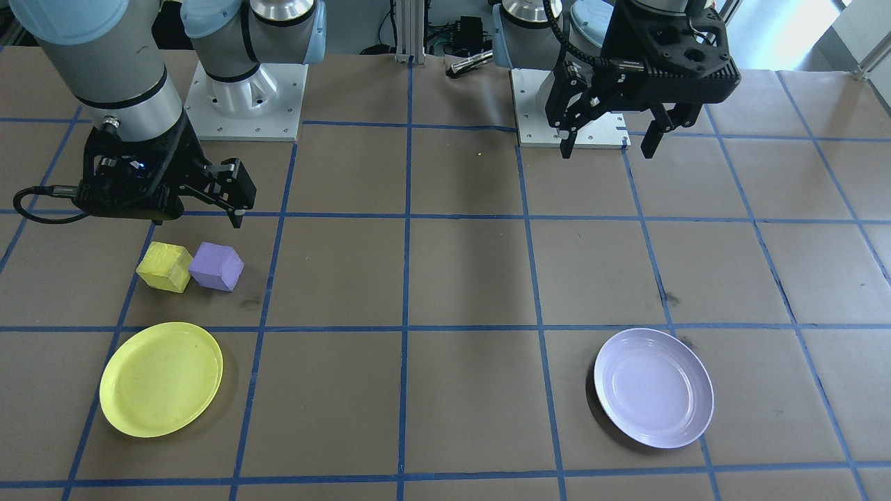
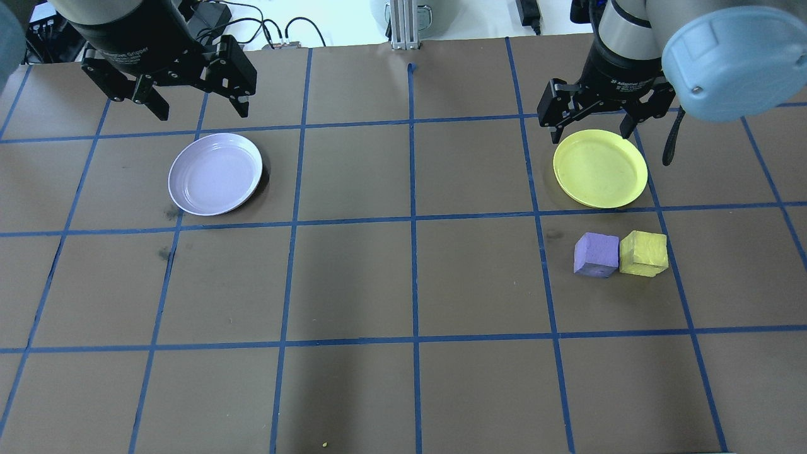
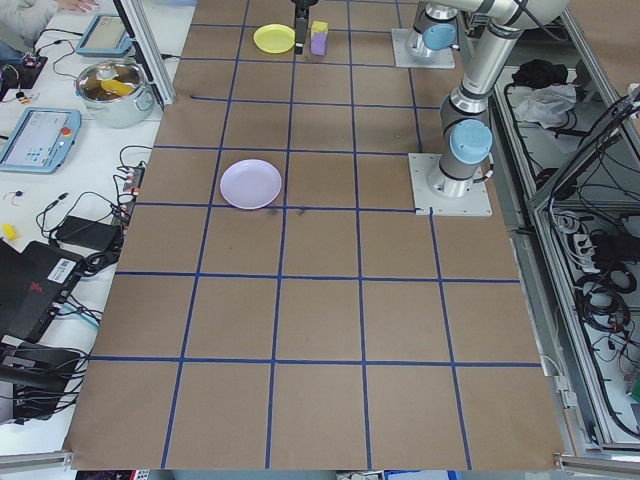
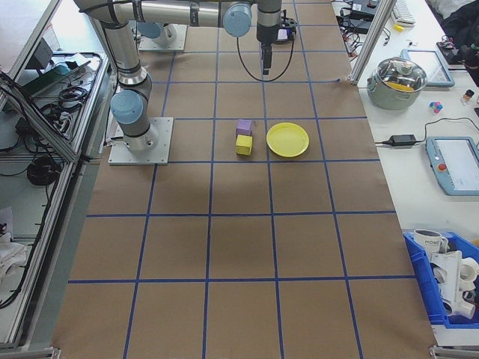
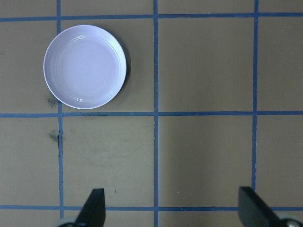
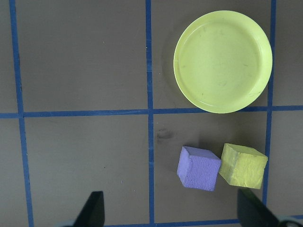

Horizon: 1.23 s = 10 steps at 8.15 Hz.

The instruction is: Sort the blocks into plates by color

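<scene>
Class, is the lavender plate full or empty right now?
Empty. The lavender plate shows a bare inside in the left wrist view; both blocks sit on the table by the yellow plate.

Silver-grey tubular links with pale blue joint caps are seen on both arms; black two-finger grippers are fitted, a black cable point(image 1: 42, 202) is looped, and white screwed base plates point(image 1: 245, 104) are used.
</scene>
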Available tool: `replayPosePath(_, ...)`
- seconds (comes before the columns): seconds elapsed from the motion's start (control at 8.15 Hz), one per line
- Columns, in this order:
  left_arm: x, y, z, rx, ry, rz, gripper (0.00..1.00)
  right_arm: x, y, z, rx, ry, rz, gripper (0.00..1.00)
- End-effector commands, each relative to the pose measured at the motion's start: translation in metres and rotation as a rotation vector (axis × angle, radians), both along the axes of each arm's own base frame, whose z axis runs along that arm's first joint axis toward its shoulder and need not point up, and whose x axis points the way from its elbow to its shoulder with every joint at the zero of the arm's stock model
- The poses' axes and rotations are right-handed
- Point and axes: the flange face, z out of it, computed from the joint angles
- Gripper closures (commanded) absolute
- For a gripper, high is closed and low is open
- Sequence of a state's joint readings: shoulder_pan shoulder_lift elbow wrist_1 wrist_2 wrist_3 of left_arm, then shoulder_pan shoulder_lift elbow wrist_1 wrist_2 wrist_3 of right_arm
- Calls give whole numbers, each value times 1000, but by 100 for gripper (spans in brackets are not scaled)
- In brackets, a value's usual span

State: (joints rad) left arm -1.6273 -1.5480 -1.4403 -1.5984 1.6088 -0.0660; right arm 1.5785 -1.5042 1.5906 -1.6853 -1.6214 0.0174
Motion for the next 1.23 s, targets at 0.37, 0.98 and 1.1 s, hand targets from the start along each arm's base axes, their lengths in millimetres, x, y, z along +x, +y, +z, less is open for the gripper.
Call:
replayPosePath(0.37, 0, 0, 0, 0, 0, 0, 0, -20, -21, -21, 20, 5, -10, 0)
replayPosePath(0.98, 0, 0, 0, 0, 0, 0, 0, -128, -35, -93, 154, -1, -104, 0)
replayPosePath(1.1, 0, 0, 0, 0, 0, 0, 0, -135, -24, -113, 202, 10, -146, 0)
